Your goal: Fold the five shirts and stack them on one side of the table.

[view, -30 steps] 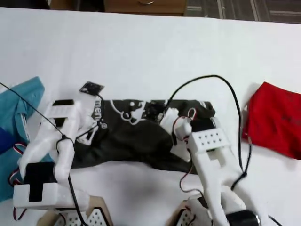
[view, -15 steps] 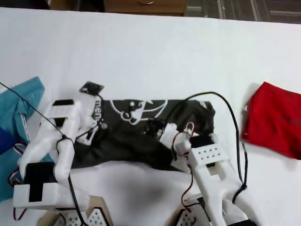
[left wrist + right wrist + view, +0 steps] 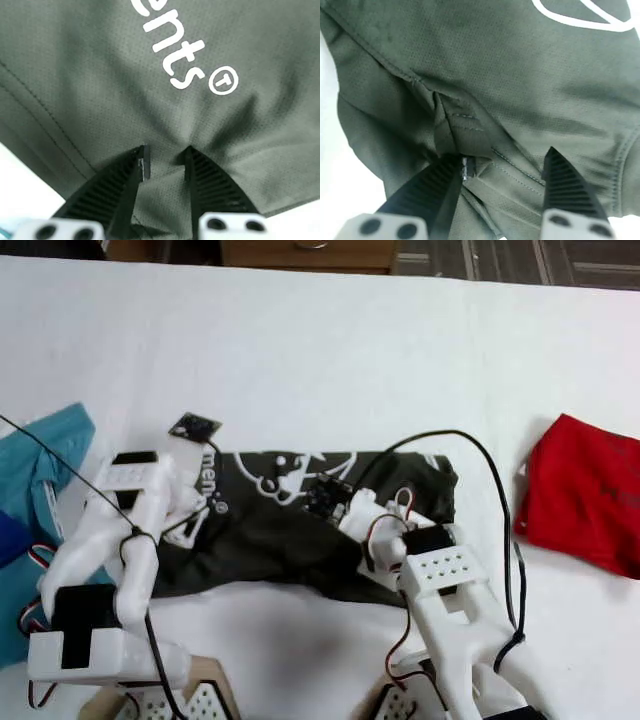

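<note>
The dark shirt [image 3: 270,540] with white print lies as a long band across the middle of the tabletop [image 3: 320,350]. The left end effector [image 3: 165,160] is closed to a narrow gap, pinching a pucker of the shirt's fabric near its left end. The right end effector [image 3: 506,161] stands wide open over a seam fold and grips nothing. A red shirt [image 3: 585,495] lies well apart to the right, and a teal shirt [image 3: 45,455] lies at the left edge.

A white table [image 3: 320,350] is spreading wide under soft, even light, while a brown wooden cabinet [image 3: 305,252] is standing just beyond its far edge and dark flooring [image 3: 520,260] is showing beside that.
</note>
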Controlling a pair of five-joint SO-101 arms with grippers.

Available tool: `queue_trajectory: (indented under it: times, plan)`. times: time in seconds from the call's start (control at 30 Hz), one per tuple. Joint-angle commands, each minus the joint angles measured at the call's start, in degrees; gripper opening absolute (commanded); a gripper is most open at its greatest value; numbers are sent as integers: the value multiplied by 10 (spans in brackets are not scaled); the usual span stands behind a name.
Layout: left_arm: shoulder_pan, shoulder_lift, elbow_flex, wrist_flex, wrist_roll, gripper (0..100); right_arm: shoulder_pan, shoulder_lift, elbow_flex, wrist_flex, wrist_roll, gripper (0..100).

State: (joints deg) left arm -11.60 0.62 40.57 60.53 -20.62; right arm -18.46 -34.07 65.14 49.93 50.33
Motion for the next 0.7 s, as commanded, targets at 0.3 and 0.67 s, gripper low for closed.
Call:
queue_trajectory:
  times: [0.3,0.67]
  plan:
    - [5,1,3,-20,2,138,0,58,-156,19,-4,119]
    - [5,1,3,-20,2,138,-4,247,-367,157,-30,195]
